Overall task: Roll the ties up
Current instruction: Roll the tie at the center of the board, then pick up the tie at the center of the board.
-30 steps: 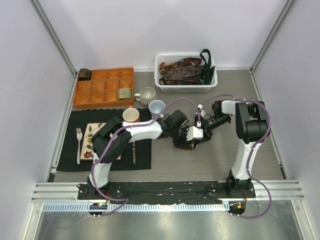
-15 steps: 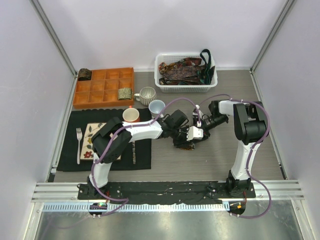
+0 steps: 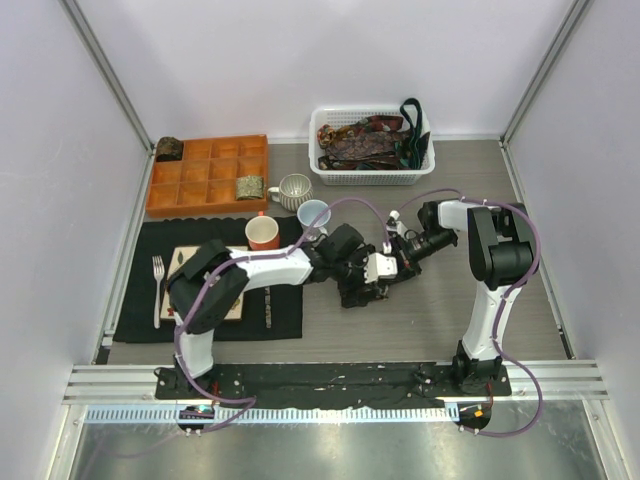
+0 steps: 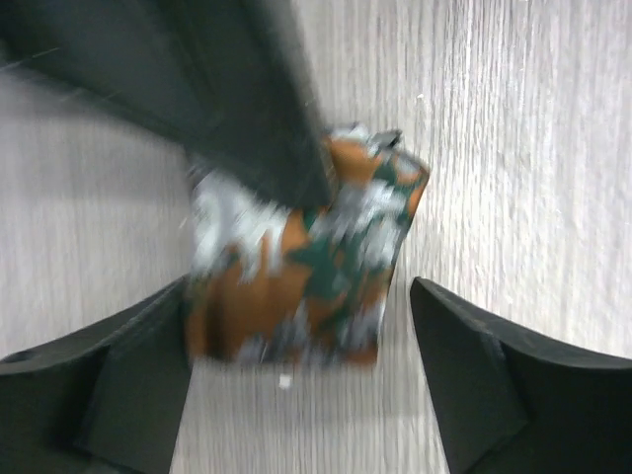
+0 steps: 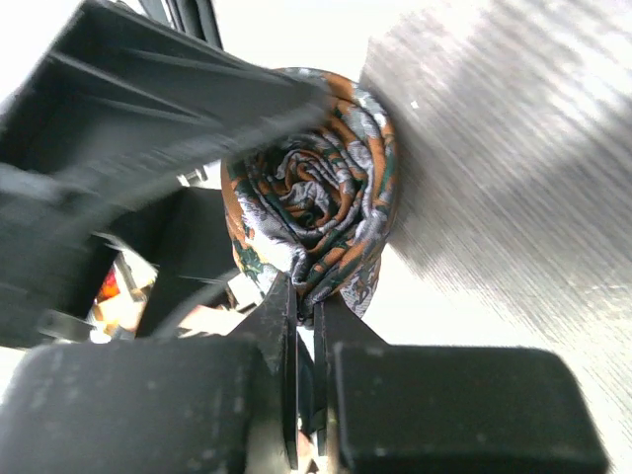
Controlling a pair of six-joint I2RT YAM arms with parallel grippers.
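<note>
Vs a second ago: left arm (image 3: 270,265) has shifted only slightly and its jaws have gone from closed-in to wide. The right jaws have snapped shut.

Left jaws: spread, straddling the coil (image 4: 296,286). One side sits right at the coil's flank and the other stands clear of it (blur hides whether the near side actually touches).

Right jaws: pressed together, pinching the coil's outer fabric edge at the bottom of the spiral. In the left wrist view they reach in over the top of the coil.

Coil: one, lying on its side mid-counter (image 3: 450,330), right of the mat and on the near side of the basket. Woven, slightly shiny cloth in rust-orange with dark green and silver-grey blotches. It's a stubby cylinder with a tight spiral on the end face.

Counter: grey wood-grain surface.

Rest, counted:
- 1 basket (image 3: 365,178), white slotted plastic, at the far edge. It holds a heap of loose ties (image 3: 360,145) in brown and rust patterns, and 1 green tie (image 3: 410,115) draped at its right rim.
- 1 tray (image 3: 200,209), orange, gridded into cells.
- 2 more rolls, mottled olive: cell coil (image 3: 249,186) in a near-right cell, and corner coil (image 3: 167,148) at the far-left corner (in or beside the tray, can't tell).
- 3 mugs: cream mug (image 3: 293,190), which is ribbed, blue mug (image 3: 313,213) and orange mug (image 3: 262,233).
- 1 mat (image 3: 135,260), black, carrying 1 fork (image 3: 157,285) and 1 plate (image 3: 176,275), square and floral, partly under the left arm.
</note>
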